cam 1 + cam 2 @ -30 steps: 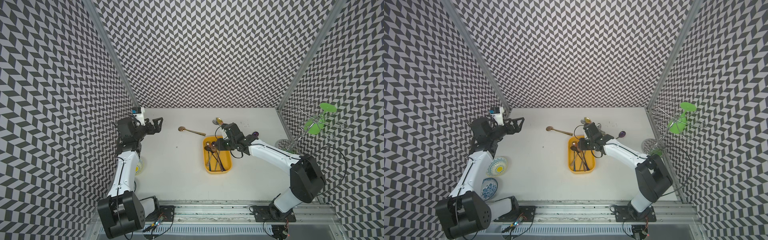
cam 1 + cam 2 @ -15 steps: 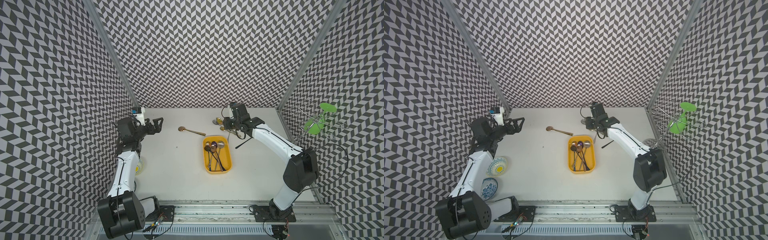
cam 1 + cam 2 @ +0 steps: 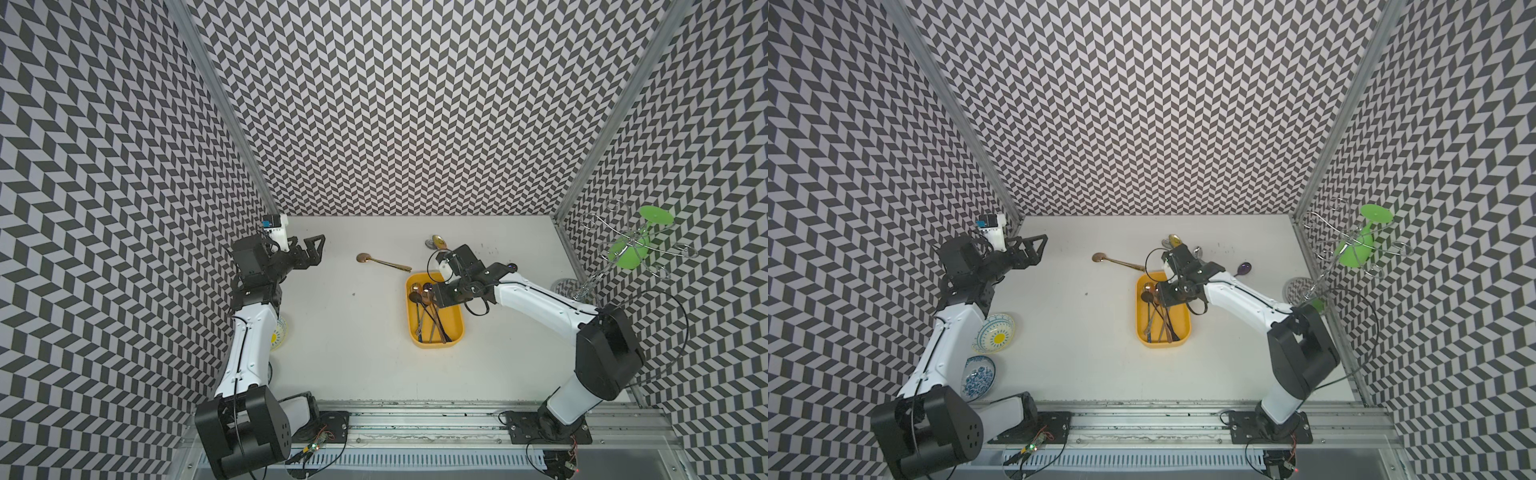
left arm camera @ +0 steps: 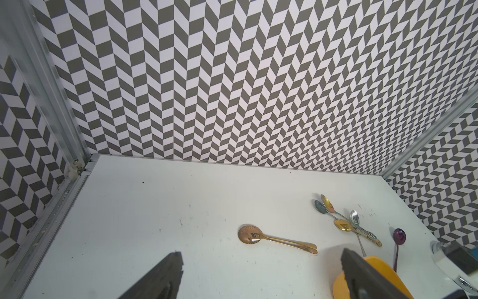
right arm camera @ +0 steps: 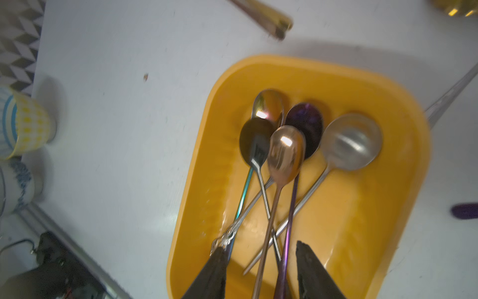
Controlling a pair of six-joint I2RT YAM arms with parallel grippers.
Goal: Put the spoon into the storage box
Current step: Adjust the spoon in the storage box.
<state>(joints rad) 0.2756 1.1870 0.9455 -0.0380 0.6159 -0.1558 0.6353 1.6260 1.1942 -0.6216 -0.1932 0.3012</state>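
storage box [image 3: 454,326], right of centre in both top views, already holds at least six spoons. right gripper [image 5: 260,247] hovers over its upper end, jaws partly spread, clamping nothing; the rose-gold spoon [image 5: 284,152] lies inside. left gripper [image 4: 260,254] gapes wide, empty. more spoons lie outside, like the gold spoon [image 3: 382,261], upper middle.

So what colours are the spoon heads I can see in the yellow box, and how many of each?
Goldish spoon: 1
Black spoon: 1
Copper spoon: 1
Purple spoon: 1
Silver spoon: 1
Total: 5 spoon heads showing in the yellow box. Any head hidden under these can't be counted.
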